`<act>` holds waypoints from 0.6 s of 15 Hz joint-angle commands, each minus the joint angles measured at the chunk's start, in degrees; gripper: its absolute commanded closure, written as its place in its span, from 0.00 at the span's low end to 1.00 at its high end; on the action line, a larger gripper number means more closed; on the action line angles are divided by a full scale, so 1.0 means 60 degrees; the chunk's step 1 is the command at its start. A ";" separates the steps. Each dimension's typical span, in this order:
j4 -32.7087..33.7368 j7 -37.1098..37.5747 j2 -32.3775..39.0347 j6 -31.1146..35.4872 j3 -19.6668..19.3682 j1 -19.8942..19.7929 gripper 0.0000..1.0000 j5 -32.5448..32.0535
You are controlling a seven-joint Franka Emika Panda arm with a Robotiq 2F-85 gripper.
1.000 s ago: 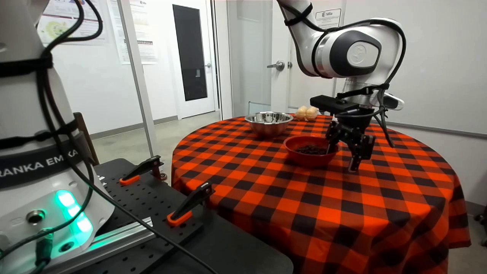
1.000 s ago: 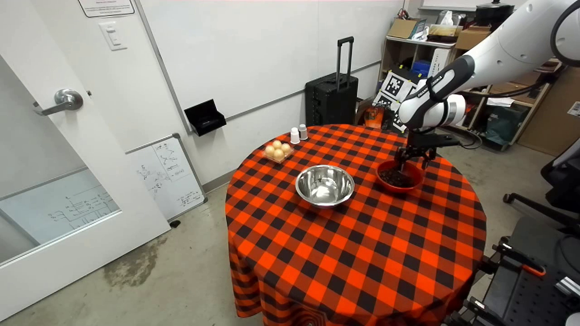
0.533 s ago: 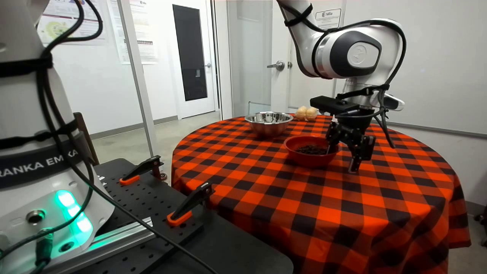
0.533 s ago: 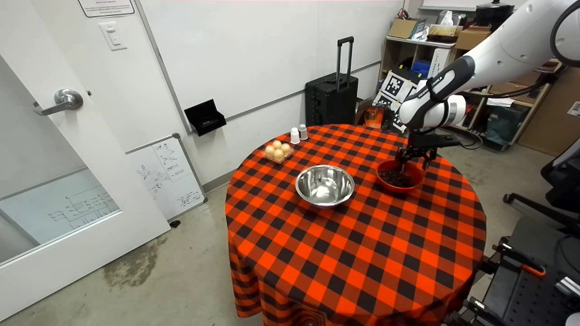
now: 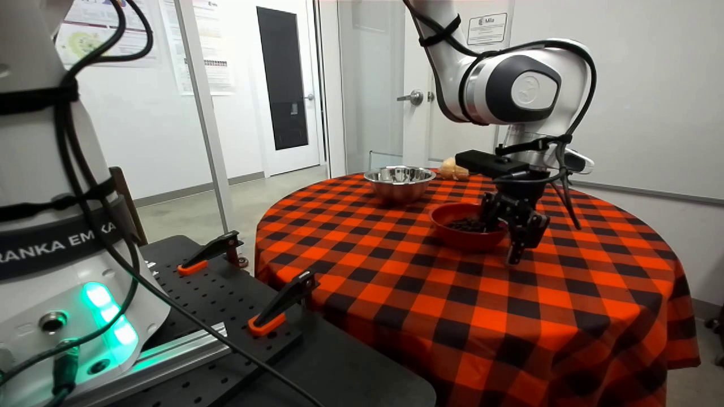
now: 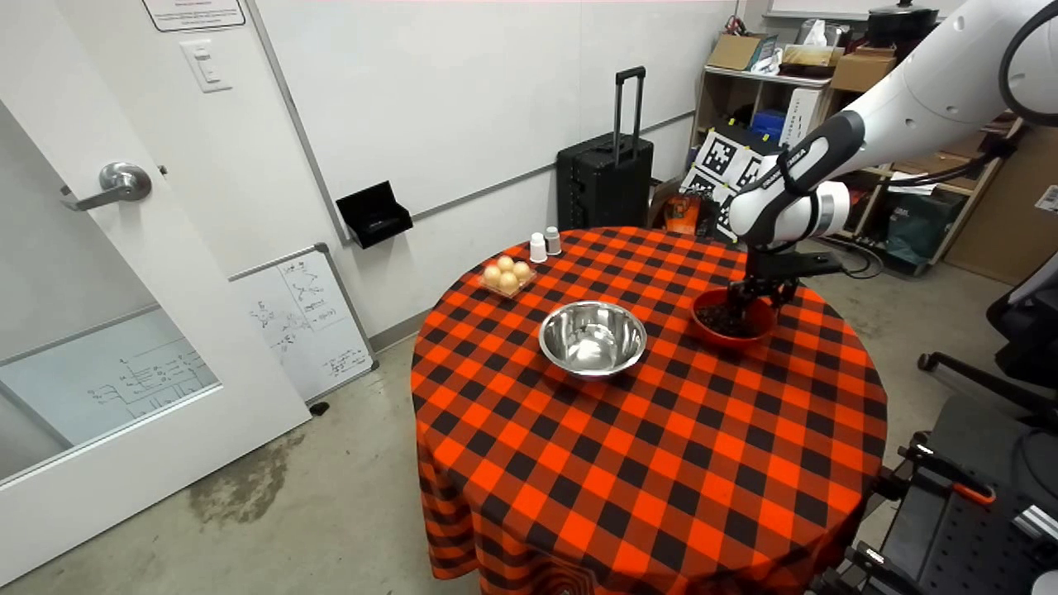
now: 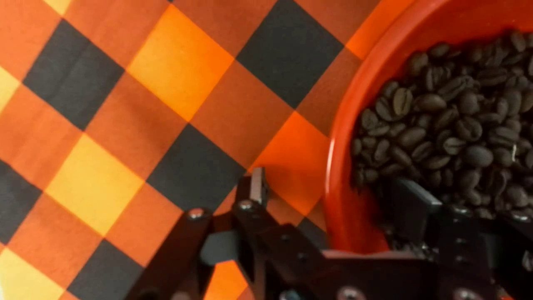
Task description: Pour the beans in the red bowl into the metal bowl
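The red bowl (image 5: 461, 242) stands upright on the checked table, also in an exterior view (image 6: 727, 340) and the wrist view (image 7: 338, 179). Dark beans (image 7: 441, 125) lie in it; they show in both exterior views (image 5: 466, 225) (image 6: 722, 320). My gripper (image 7: 333, 179) is open around the near part of the bowl's wall. One finger is inside the bowl at the beans, the other outside above the cloth. Gaps show between both fingers and the wall. The gripper also shows in both exterior views (image 5: 498, 243) (image 6: 756, 312). The shiny metal bowl (image 5: 399, 190) stands apart, empty inside (image 6: 593, 339).
A clear pack of eggs (image 6: 507, 277) and two small shakers (image 6: 539, 248) stand near the table's edge beyond the metal bowl. The round table has a red and black checked cloth (image 6: 653, 463). Black clamps (image 5: 283, 305) sit on the robot's bench.
My gripper has moved down, with one finger deeper in the red bowl. The red bowl has shifted slightly to the right in both exterior views. The metal bowl has not moved.
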 commanded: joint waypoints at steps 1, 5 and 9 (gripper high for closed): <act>-0.0075 -0.0128 -0.0054 0.0022 0.0019 -0.0008 0.61 -0.0186; -0.0021 -0.0217 -0.0124 -0.0094 0.0116 -0.0108 0.90 -0.0059; 0.0075 -0.0582 -0.0336 -0.0788 0.0574 -0.0557 1.00 0.0575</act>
